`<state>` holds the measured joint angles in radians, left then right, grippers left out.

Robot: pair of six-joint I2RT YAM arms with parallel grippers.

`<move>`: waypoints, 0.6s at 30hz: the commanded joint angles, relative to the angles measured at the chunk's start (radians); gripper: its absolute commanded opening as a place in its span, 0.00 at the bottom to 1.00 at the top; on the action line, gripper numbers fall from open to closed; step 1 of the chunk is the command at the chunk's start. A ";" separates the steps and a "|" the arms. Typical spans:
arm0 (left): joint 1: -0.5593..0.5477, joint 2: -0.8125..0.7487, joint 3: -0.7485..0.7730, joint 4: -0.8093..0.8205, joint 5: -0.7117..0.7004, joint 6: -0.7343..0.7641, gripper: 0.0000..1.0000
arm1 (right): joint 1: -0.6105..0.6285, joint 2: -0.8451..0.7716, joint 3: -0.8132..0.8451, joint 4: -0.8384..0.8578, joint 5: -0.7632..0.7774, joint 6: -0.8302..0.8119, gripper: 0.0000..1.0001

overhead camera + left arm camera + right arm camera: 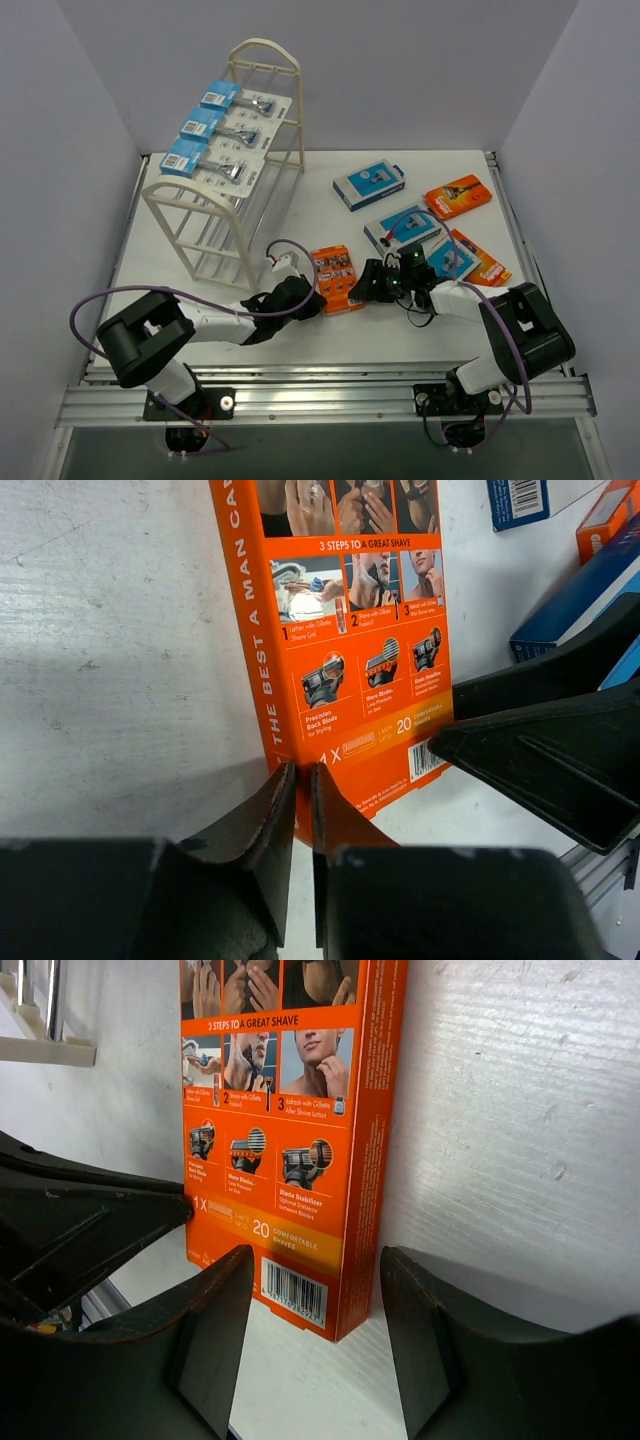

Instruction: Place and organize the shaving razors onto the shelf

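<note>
3 blister-card razor packs (pixel 228 130) lie in a row on the top tier of the shelf (pixel 215 235), at the back left of the bench (pixel 320 215). 1 orange razor box (pixel 337 278) lies on the bench in front of the shelf, between your 2 hands, with its photo-panel side showing. Your left hand (pixel 318 303) sits at 1 corner of the box's barcode end. Its fingers (pixel 270 820) are almost together, leaving only a thin slit, and you cannot tell whether they pinch the box edge. Your right hand (pixel 372 285) has its fingers apart, straddling the other corner of that end. 1 finger is just beside the barcode and the other is clear of the box's side. Further right, 3 blue-and-white boxes (pixel 370 187) and 2 more orange boxes (pixel 458 196) lie on the bench.
</note>
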<state>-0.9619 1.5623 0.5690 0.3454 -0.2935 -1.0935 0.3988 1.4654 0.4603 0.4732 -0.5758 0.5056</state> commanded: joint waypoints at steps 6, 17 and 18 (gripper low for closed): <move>-0.005 0.001 -0.101 -0.123 0.002 -0.011 0.10 | -0.002 -0.020 -0.023 -0.074 0.022 0.008 0.53; -0.014 0.039 -0.136 -0.095 0.008 -0.031 0.03 | 0.000 -0.007 -0.040 -0.038 0.010 0.023 0.59; -0.014 0.045 -0.136 -0.092 0.013 -0.032 0.02 | 0.000 -0.008 -0.041 -0.031 0.001 0.027 0.59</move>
<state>-0.9638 1.5425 0.4927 0.4473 -0.2943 -1.1492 0.3988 1.4570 0.4522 0.4862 -0.5858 0.5285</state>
